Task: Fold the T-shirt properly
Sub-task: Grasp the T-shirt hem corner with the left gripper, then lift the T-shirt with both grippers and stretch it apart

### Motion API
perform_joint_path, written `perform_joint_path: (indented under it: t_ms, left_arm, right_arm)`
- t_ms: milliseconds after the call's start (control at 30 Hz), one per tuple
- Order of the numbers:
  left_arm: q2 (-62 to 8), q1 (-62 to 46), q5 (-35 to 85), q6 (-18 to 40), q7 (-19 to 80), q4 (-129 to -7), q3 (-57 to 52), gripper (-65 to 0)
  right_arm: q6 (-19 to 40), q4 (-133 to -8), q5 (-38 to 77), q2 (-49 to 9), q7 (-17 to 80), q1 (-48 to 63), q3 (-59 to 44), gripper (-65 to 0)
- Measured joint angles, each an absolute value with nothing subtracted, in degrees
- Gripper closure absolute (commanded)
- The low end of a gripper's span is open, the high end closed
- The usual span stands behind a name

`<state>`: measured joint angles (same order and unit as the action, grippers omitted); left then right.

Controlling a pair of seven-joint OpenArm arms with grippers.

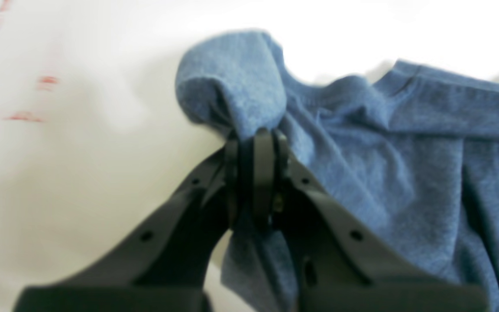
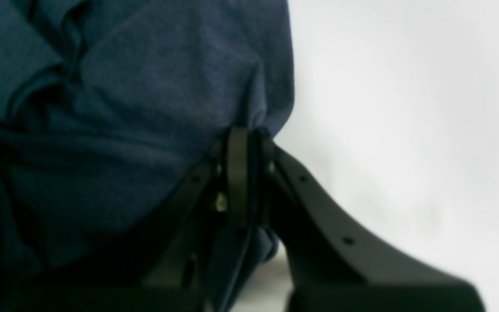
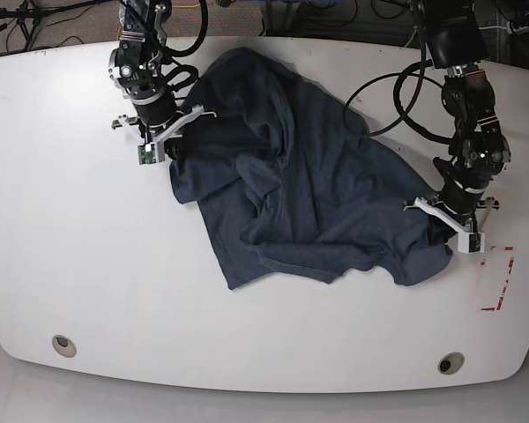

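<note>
The dark navy-blue T-shirt (image 3: 309, 189) lies crumpled across the middle of the white table (image 3: 70, 264), stretched between both arms. My left gripper (image 1: 256, 138) is shut on a bunched fold of the T-shirt (image 1: 383, 164), with cloth bulging above the fingertips and hanging below them; in the base view this left gripper (image 3: 441, 222) sits at the shirt's right edge. My right gripper (image 2: 243, 134) is shut on the T-shirt (image 2: 124, 108) at its edge; in the base view this right gripper (image 3: 178, 145) holds the shirt's upper left side.
Red tape marks (image 3: 501, 280) lie on the table near the left arm, also blurred as red tape marks (image 1: 11, 115) in the left wrist view. Two round holes (image 3: 63, 345) (image 3: 447, 363) sit near the front edge. Cables (image 3: 397, 79) hang behind.
</note>
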<state>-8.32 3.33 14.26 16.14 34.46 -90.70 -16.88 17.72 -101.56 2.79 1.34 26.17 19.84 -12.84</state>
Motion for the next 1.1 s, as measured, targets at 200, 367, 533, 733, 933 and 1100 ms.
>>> perform_joint_path:
  t_ms: [200,367,533,733,933,1100]
  left_arm:
    - [-8.8,3.0,14.2,16.2,36.2,-95.4,-17.1,0.0]
    - [-8.8,3.1,14.4,16.4,36.2,-99.3,-17.4,0.0]
    - [-8.4,3.6,14.7,16.6,40.4,-102.4,-21.2,0.0]
    - [-8.3,6.1,14.3,16.4,44.1,-105.8,-23.9,0.0]
    - [-8.2,7.5,14.7,16.5,46.4,-109.2,-24.5,0.0]
    - [-8.1,9.2,14.7,16.6,49.8,-112.0,-24.5,0.0]
  right_arm:
    - [17.8,-101.5,2.5,1.3,26.2,17.1,-14.8,-2.9]
    - [17.9,-101.6,3.0,-0.4,26.2,14.4,-14.4,-2.9]
    - [18.0,-101.6,2.9,-2.6,26.2,11.4,-14.5,-2.9]
    - [18.0,-101.5,3.0,-5.4,26.4,6.6,-14.5,-2.9]
    - [18.1,-101.5,3.2,-8.3,26.2,2.3,-14.3,-3.0]
    - [18.0,-101.5,3.2,-9.6,26.4,-1.5,-14.3,-3.0]
